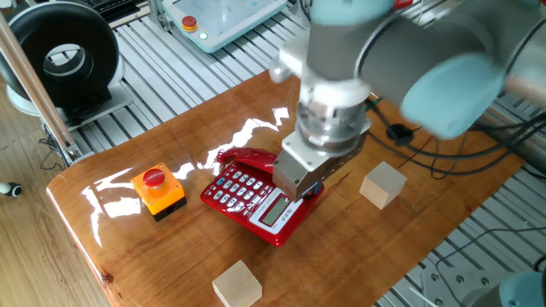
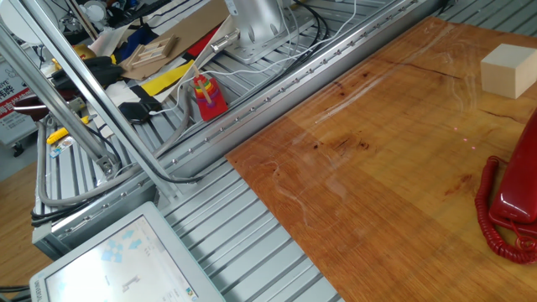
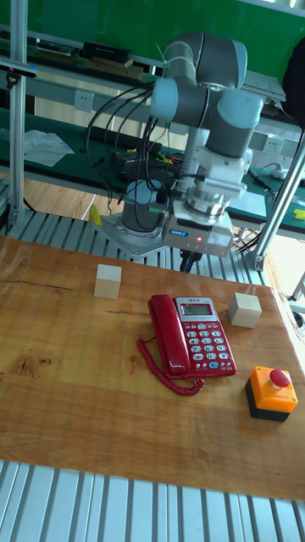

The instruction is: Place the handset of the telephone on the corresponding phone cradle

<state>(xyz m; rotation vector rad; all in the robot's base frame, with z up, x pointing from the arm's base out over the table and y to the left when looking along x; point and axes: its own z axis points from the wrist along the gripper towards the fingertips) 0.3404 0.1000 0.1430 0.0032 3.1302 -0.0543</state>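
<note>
Handset point(image 3: 161, 333) rests in the phone cradle point(image 3: 167, 362) beside the telephone point(image 3: 206, 336) keypad, so we judge only retreat remains; the gripper point(image 3: 188, 262), raised behind the base, is nearly closed.

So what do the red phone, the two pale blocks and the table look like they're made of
The telephone looks like glossy moulded plastic: bright highlights along the handset. The two blocks seem to be unfinished light wood, matte with no shine. The table looks like varnished wood: visible grain, knots and strong reflections.
</note>
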